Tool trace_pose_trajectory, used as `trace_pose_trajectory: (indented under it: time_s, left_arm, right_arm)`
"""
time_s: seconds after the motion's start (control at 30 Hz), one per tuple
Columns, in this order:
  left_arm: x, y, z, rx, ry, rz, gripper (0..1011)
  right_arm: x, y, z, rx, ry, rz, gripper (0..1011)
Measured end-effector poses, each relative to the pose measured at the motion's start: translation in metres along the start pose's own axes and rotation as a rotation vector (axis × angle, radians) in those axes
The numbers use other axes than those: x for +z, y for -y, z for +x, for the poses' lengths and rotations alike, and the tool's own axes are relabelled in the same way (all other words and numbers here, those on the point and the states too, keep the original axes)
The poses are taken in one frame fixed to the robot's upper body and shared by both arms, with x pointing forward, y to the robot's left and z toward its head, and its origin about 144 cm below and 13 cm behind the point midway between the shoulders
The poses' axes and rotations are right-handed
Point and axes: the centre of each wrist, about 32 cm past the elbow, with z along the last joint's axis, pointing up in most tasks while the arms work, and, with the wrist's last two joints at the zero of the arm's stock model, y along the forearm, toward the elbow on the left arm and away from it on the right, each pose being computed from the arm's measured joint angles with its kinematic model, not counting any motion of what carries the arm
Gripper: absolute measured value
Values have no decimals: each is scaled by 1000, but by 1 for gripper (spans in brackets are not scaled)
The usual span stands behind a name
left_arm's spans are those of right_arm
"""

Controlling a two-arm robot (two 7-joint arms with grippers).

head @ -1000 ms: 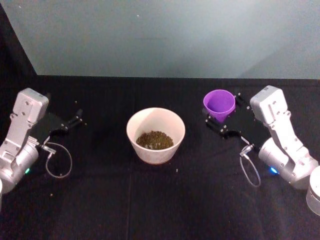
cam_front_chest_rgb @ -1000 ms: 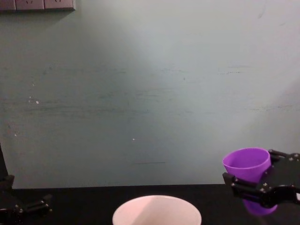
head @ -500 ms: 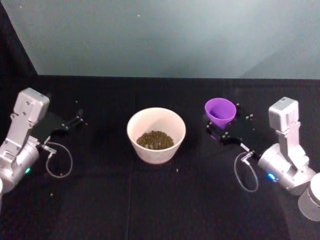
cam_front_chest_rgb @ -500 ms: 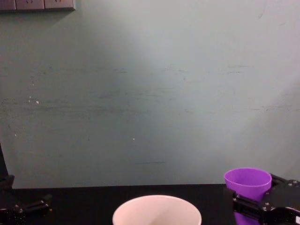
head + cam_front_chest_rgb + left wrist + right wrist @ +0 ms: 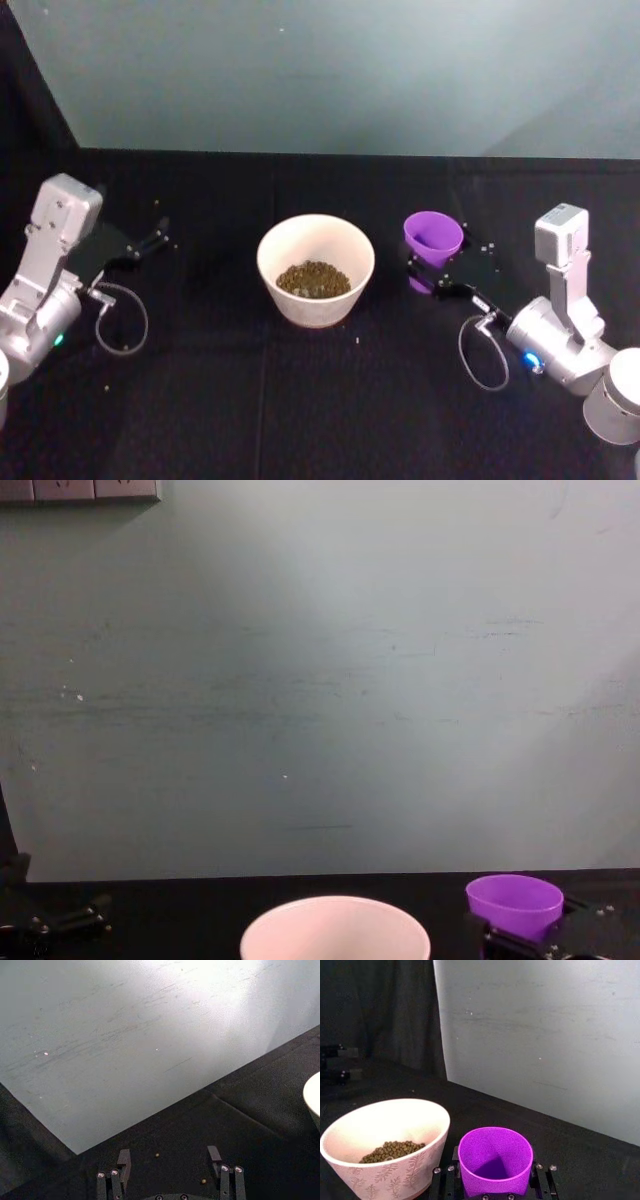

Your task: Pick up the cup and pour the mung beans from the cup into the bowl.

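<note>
The white bowl [image 5: 315, 268] stands mid-table with mung beans [image 5: 313, 279] in its bottom. Just to its right the purple cup [image 5: 433, 238] is upright and low over the black table, with my right gripper [image 5: 436, 272] shut on its lower body. In the right wrist view the cup [image 5: 495, 1160] looks empty inside, a black finger [image 5: 541, 1179] at each side, and the bowl [image 5: 350, 1132] is close beside it. The chest view has the cup [image 5: 514, 900] right of the bowl's rim [image 5: 335, 920]. My left gripper [image 5: 150, 240] rests open far to the left, holding nothing [image 5: 169, 1157].
A few stray beans [image 5: 358, 341] lie on the black cloth near the bowl and by the left fingers [image 5: 123, 1160]. A pale wall [image 5: 330, 70] rises behind the table's far edge. Cable loops hang from both wrists.
My right gripper has come down with the cup, from raised height to near the table, and shifted slightly toward the bowl. The left arm has stayed put.
</note>
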Motion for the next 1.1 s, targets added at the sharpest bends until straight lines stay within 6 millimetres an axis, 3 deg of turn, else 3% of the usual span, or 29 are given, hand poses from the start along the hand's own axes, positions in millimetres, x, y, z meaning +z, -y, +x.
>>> trace_pose_trajectory:
  time_s: [0.67,1.03,1.1]
  left_arm:
    - [0,0,0,0,0,0,1000]
    - [0,0,0,0,0,0,1000]
    - [0,0,0,0,0,0,1000]
  right_arm:
    - [-3,-3,0,10,-15,-5,726]
    - [0,-1,-2,3,-28,26,991]
    - [3,0,-2,1,-26,37,1003]
